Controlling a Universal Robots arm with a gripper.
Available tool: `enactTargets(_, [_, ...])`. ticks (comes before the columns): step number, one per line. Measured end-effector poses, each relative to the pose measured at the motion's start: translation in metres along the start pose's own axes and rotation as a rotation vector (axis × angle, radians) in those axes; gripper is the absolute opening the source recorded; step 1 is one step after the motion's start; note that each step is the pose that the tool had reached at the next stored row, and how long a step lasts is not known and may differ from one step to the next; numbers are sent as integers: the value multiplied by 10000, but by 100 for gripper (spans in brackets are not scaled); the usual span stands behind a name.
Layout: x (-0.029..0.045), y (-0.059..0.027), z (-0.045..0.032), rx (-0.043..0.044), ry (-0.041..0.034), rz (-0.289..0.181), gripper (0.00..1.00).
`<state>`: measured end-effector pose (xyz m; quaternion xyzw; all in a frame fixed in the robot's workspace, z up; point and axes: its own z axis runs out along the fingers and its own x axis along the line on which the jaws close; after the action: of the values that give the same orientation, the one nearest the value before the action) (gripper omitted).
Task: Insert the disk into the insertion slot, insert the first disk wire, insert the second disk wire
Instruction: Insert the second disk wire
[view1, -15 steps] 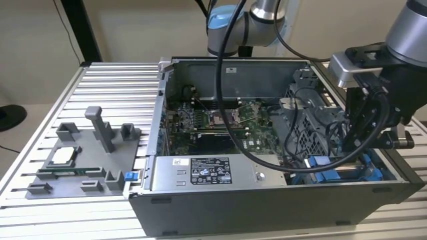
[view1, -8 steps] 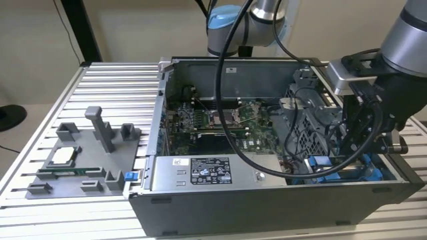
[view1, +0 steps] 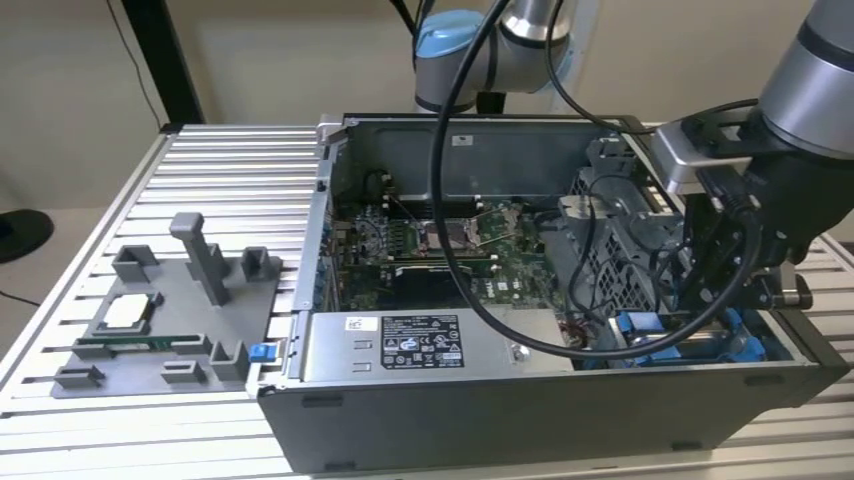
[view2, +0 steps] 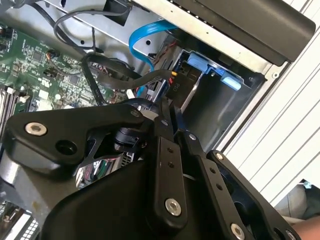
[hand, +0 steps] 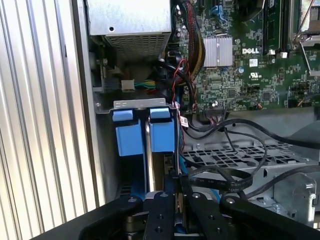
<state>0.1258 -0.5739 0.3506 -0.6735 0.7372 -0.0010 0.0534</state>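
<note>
1. Gripper (view1: 727, 290) down inside the open computer case (view1: 534, 410), at the exterior view's right.
2. Fingers (hand: 172, 200) pinched together on a black cable (view2: 125, 80).
3. Disk (hand: 145, 137) seated in the insertion slot (hand: 107, 107), blue tabs showing.

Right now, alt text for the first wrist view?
The black tool hangs over the drive bay's end of an open computer case, just above two bright blue plastic tabs in the grey metal bay. Black cables loop over a perforated metal cage, with the green motherboard beyond.
</note>
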Motion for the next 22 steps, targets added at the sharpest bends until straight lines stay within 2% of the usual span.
enactTargets(6, [-1,-17,8,2,-31,2,0])
enactTargets(22, [36,-27,29,1,-35,2,0])
